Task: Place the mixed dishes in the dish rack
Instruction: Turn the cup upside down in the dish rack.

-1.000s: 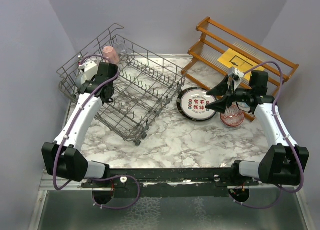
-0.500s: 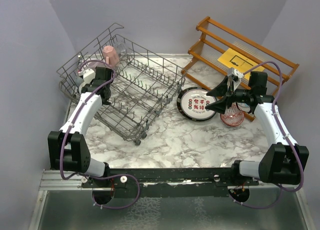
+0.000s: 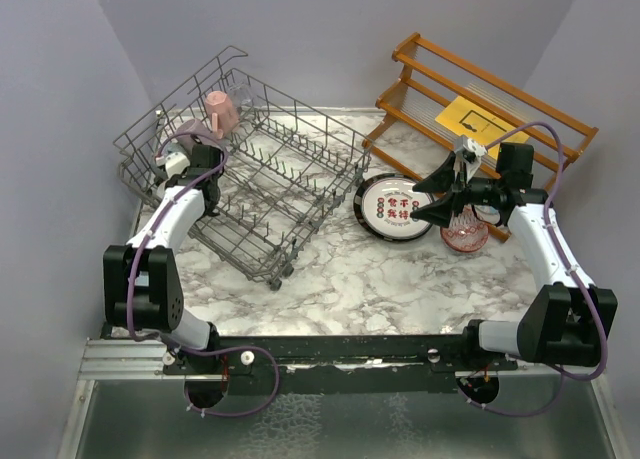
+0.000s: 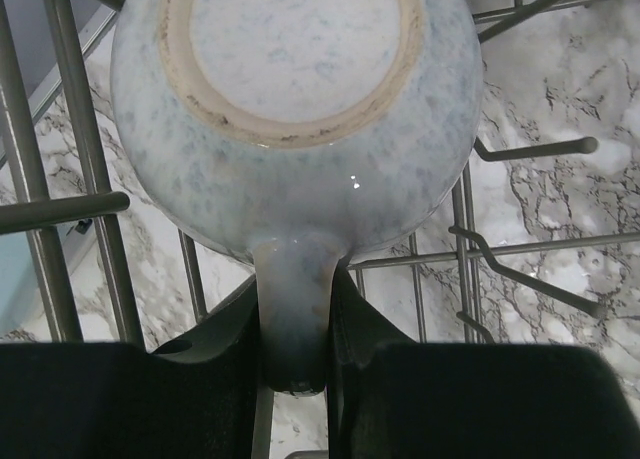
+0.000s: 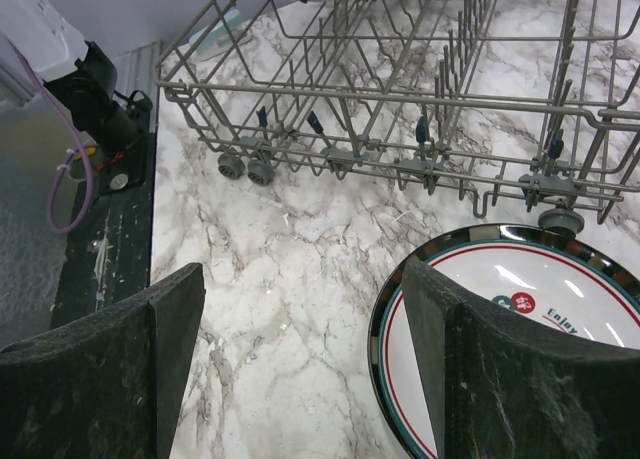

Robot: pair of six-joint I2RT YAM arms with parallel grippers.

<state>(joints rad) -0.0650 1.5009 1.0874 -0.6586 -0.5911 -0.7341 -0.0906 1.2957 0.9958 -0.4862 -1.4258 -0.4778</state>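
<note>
The left gripper (image 4: pixel 295 324) is squeezing the handle of a grey-blue mug (image 4: pixel 300 109). The mug is sitting right in front of the fingers, its bottom facing the wrist camera, inside the left end of the dish rack (image 3: pixel 290 169). A pink mug (image 3: pixel 220 109) is resting at the rack's far corner. Right of the rack, a plate (image 3: pixel 397 207) with a black rim is lying on the table (image 3: pixel 350 269). The right gripper (image 5: pixel 300 279) is hanging wide open, holding nothing, by the plate's edge. A pink bowl (image 3: pixel 465 236), maybe glass, is sitting near it.
</note>
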